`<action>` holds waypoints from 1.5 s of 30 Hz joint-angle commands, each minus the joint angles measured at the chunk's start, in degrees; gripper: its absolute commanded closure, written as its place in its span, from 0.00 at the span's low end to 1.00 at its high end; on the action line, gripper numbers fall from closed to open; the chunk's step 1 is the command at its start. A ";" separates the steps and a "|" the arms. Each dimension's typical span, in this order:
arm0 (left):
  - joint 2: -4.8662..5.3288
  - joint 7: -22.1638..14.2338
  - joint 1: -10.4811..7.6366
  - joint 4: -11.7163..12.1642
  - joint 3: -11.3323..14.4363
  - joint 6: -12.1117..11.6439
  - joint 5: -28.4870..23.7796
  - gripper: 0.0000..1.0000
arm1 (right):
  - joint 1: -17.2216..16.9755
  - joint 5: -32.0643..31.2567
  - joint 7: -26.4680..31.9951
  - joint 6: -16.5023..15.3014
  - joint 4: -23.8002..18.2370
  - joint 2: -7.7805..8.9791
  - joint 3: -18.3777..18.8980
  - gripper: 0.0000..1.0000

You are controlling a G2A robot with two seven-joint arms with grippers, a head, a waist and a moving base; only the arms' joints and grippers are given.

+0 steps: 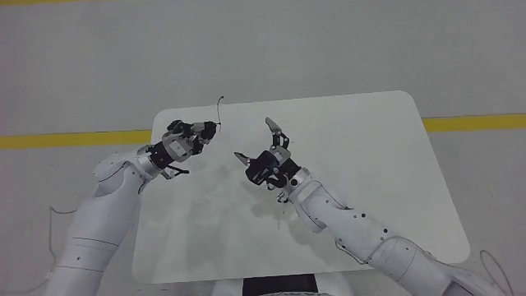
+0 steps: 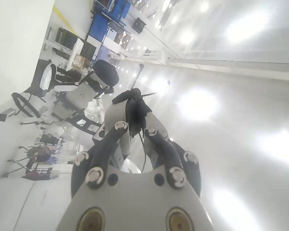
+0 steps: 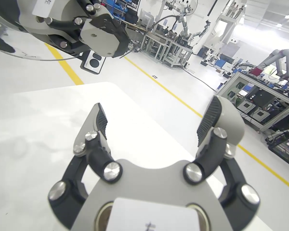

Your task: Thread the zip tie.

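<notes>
The left tool is held above the left part of the white table, and its fingers are closed on a thin black zip tie. In the top view, the tie's free end is seen rising from the fingertips and curving past the table's far edge, over the grey floor. In the left wrist view, the left tool is seen pinched shut. A short stretch of the zip tie projects beyond the pads, and another stretch runs back between the fingers toward the wrist. The right tool is held near the left one but apart from it, with its jaws spread wide and empty. In the right wrist view, the right tool is shown open above the table, with its ribbed pads turned toward each other. The left tool is seen farther off there, with the zip tie protruding from its tip.
</notes>
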 commanded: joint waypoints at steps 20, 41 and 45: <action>4.30 3.87 -1.14 0.15 12.45 1.68 -28.08 1.00 | -1.35 6.03 -5.51 -2.98 1.12 -3.26 2.45 0.56; 4.30 3.87 -1.14 0.15 12.45 1.68 -28.08 1.00 | -2.15 3.62 -5.21 -5.41 0.77 -5.74 3.22 0.72; 4.30 3.87 -1.14 0.15 12.45 1.68 -28.08 1.00 | -1.99 3.45 -5.39 -5.79 0.97 -6.25 3.35 0.71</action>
